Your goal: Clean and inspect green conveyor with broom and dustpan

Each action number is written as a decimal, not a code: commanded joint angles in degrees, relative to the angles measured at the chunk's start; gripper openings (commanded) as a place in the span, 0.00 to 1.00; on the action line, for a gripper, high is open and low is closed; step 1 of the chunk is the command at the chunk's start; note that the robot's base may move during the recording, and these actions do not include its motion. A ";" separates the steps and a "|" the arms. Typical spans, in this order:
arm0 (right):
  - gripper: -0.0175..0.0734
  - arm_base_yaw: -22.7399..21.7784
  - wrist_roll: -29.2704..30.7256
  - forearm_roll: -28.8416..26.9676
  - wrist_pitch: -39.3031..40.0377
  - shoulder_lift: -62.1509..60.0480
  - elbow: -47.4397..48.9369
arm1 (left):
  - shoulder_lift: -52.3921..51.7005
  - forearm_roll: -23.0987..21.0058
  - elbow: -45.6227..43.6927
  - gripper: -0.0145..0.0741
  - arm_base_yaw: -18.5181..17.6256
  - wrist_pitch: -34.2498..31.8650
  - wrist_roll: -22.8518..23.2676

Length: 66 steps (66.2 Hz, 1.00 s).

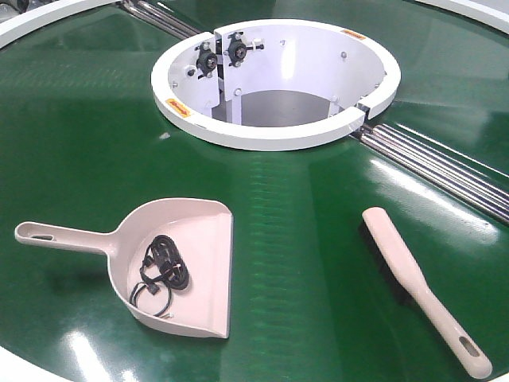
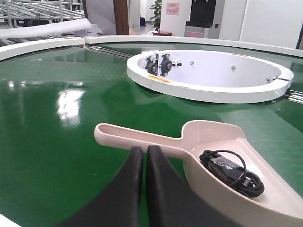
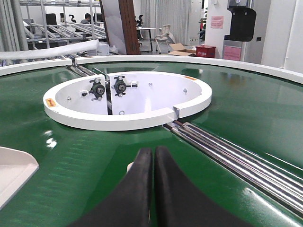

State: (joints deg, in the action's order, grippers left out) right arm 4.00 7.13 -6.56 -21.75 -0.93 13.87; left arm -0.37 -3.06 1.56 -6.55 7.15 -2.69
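The green conveyor (image 1: 302, 263) fills the front view. On its left lies the beige-pink dustpan (image 1: 207, 247), handle pointing left, with a coiled black cable (image 1: 163, 270) inside. The beige broom (image 1: 413, 282) lies on the right, handle toward the near edge. Neither gripper shows in the front view. In the left wrist view my left gripper (image 2: 145, 149) is shut and empty, its tips just short of the dustpan (image 2: 222, 142) handle. My right gripper (image 3: 153, 150) is shut and empty above the belt. A pale bit of the broom (image 3: 129, 167) peeks out beside its left finger.
The white ring-shaped hub (image 1: 270, 135) with two black bearings stands at the belt's centre. Silver rollers (image 1: 445, 163) run from it to the right, and more run to the back left. A white rim (image 1: 24, 362) borders the near edge. The dustpan's corner (image 3: 14, 170) shows at left.
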 commanded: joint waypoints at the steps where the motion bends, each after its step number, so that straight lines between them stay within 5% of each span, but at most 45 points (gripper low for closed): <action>1: 0.18 -0.25 0.21 -0.05 4.28 0.66 1.50 | -1.16 -0.14 1.75 0.16 0.04 -3.61 0.53; 46: 0.18 -0.25 0.26 0.52 4.43 0.66 1.27 | -1.16 -0.14 1.75 0.16 0.04 -3.61 0.53; 66: 0.18 -3.10 -1.26 2.99 10.11 -0.71 -12.59 | -1.16 -0.14 1.75 0.16 0.04 -3.61 0.53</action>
State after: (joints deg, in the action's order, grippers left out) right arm 1.23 6.74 -4.16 -17.60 -0.93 1.97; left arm -0.76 -3.06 1.56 -6.55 7.28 -2.57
